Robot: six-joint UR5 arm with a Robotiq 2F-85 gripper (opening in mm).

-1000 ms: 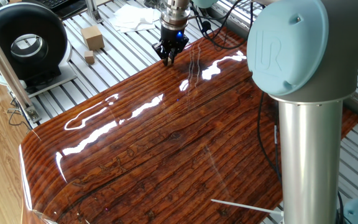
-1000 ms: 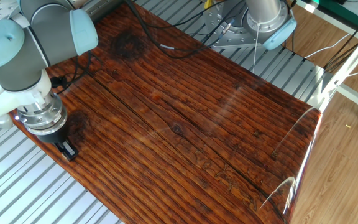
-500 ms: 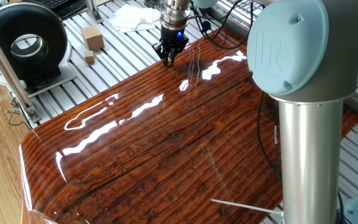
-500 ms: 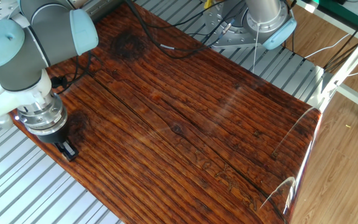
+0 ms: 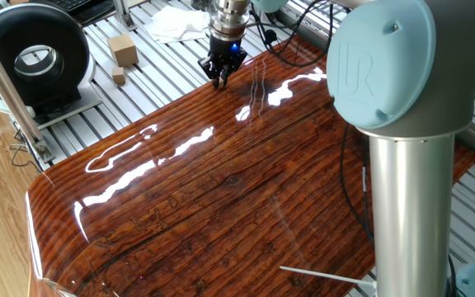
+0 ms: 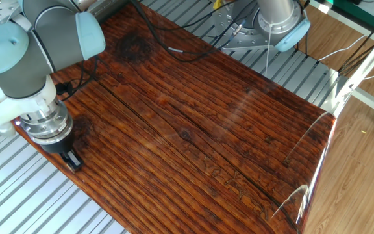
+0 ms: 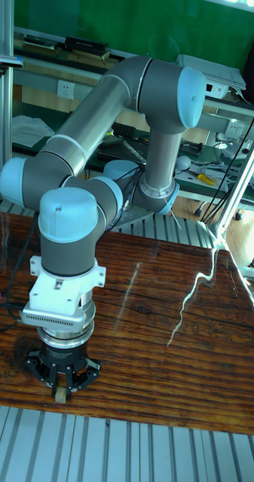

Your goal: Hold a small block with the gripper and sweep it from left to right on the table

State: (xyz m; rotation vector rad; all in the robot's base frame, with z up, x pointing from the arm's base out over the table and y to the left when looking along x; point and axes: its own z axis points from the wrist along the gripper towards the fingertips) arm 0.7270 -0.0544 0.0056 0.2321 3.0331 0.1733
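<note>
The gripper (image 7: 62,392) is closed on the small block (image 7: 60,395) at the bench's (image 5: 221,190) edge — the sweep looks barely begun. Next it likely calls for a level drag rightward, block kept on the wood.

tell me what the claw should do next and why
Probably start sliding sideways along the board's edge. The black two-finger claw sits low at the near edge of the glossy reddish-brown wooden table, closed on the tiny light-tan wooden cube, which looks at or just above the surface. Nearly all the open board lies to one side of it, so the sweep seems about to begin.
</note>
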